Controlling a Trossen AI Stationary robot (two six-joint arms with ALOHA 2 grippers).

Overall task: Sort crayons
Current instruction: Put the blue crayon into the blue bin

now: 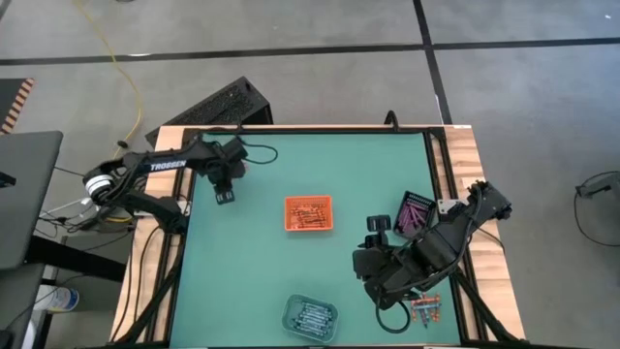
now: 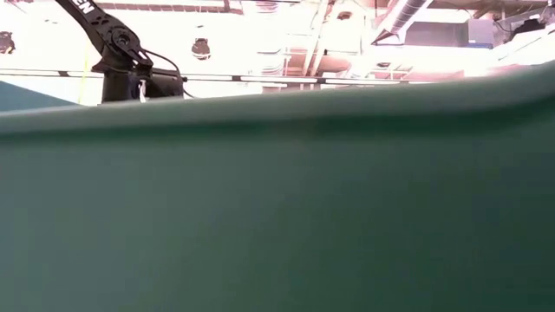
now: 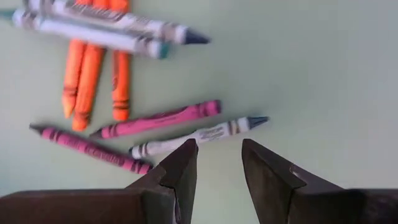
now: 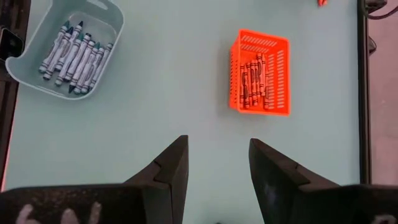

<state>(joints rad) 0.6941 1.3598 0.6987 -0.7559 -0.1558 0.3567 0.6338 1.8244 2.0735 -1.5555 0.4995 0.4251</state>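
The left hand (image 3: 219,149) hangs near the worktop's (image 1: 252,281) left edge, toward the corner at the top of the high view. It is over a loose scatter of crayons that only its own wrist view shows. Its fingers stand a narrow way apart with nothing between them.

Closest to it is a blue-grey crayon (image 3: 199,135), just ahead of the fingertips. The crayon's long axis runs across the gap, nearly in line with the direction the fingers close. By my reading, the wrist must turn about a quarter before the fingers can pinch it across its thin side.

Two magenta crayons (image 3: 158,119) lie beside it, only one at a similar slant, close enough to be caught along with it. Three orange crayons (image 3: 93,81) lie farther on, pointing roughly crosswise to those.

The clear tray (image 1: 310,315), which already holds blue-grey crayons, lies well away from this arm, beyond the orange tray (image 1: 308,213) at mid-worktop.

The right hand (image 4: 217,146) waits toward the right edge, part open and empty.
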